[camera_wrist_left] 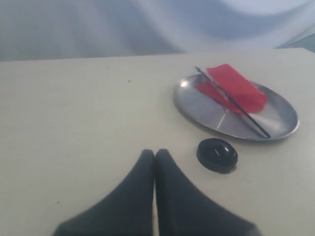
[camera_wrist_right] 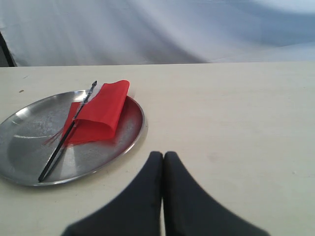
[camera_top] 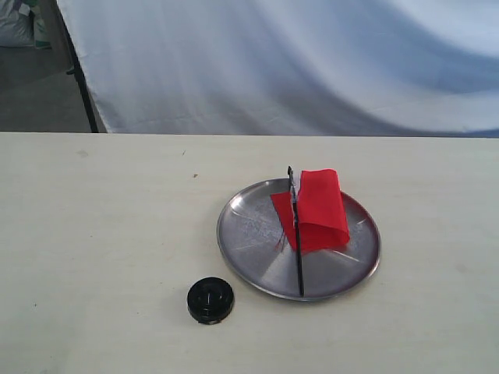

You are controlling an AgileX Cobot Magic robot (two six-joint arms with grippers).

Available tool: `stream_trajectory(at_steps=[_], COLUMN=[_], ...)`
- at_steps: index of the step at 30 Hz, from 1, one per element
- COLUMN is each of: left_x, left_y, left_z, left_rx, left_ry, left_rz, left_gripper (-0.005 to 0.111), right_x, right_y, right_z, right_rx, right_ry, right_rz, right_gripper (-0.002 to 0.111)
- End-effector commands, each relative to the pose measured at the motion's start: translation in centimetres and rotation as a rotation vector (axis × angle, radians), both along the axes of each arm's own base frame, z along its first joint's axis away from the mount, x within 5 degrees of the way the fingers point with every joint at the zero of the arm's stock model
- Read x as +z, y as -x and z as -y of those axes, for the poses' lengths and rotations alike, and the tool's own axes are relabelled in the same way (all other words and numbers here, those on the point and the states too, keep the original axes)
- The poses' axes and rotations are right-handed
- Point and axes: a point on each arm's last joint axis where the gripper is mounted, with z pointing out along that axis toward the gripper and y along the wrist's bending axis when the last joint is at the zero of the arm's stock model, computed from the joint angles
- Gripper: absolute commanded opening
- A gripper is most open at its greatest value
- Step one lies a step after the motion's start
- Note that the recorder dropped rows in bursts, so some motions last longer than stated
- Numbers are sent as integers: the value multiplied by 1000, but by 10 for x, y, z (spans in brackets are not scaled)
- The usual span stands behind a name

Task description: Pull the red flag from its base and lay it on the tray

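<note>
Pale tabletop (camera_top: 93,234): red cloth flag (camera_top: 321,209) lies on round silver tray (camera_top: 249,234), pole toward near edge, seemingly nearer closed right end effector (camera_wrist_right: 163,156) than closed left end effector (camera_wrist_left: 155,153).

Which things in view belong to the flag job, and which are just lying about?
Job:
red flag, lying on the tray
base, on the table beside the tray

Lying about:
white backdrop cloth
black stand leg behind the table
</note>
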Motion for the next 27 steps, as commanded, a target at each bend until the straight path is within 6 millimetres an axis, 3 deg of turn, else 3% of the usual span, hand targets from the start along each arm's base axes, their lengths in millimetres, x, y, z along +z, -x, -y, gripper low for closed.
stream_trajectory(at_steps=[1,8,27], left_x=[-1,-1,-1], left_y=[-1,-2,-1], left_z=[-4,-9,-8], left_rx=[79,166,163], left_ry=[4,4,9], left_rz=[0,0,-9], left_gripper=[0,0,0], right_x=[0,0,0], right_y=[0,0,0], right_z=[0,0,0], right_rx=[-1,-1,-1], right_ry=[8,8,8], right_rz=[11,11,11], right_gripper=[0,0,0])
